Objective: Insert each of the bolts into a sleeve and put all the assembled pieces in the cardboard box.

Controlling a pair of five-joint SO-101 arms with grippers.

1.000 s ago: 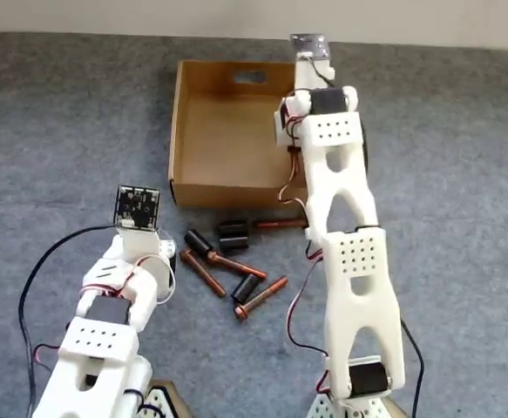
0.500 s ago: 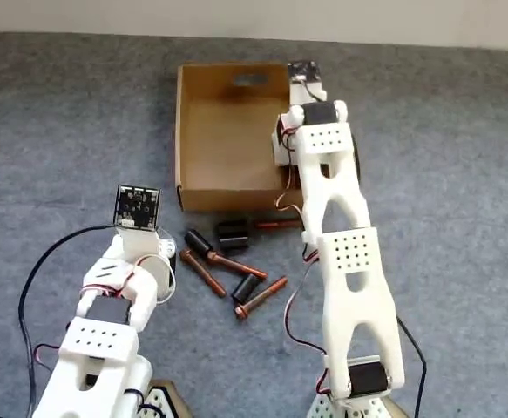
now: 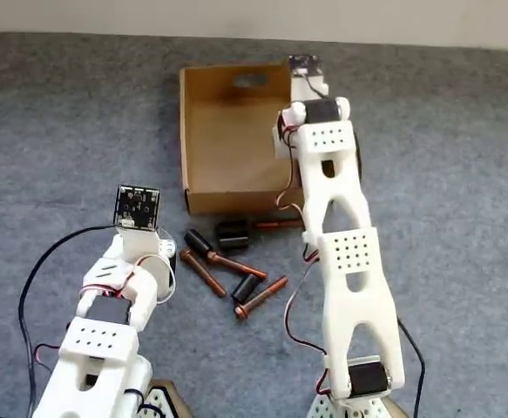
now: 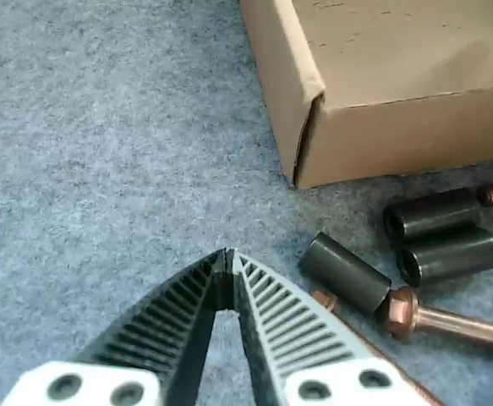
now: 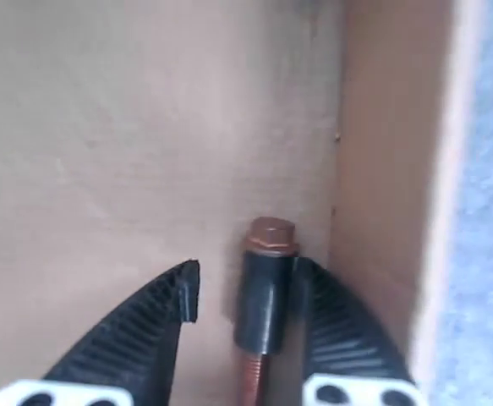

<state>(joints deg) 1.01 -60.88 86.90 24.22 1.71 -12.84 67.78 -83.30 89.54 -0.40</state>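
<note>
While the left gripper [image 4: 227, 275] hangs with its ribbed fingers pressed together just short of the cardboard box [image 4: 398, 135], black sleeves [image 4: 344, 272] and copper bolts [image 4: 449, 321] lie loose outside the box's near wall. Inside the box, beside its side wall, the right gripper [image 5: 244, 283] stands parted around an assembled piece [image 5: 263, 304], a hex-headed copper bolt through a black sleeve. Its shank end is cut off.

Matt cardboard box [image 3: 223, 139], coppery metal bolts [image 3: 260, 297], dull black sleeves [image 4: 446, 254], fuzzy grey carpet [image 3: 71, 122].
</note>
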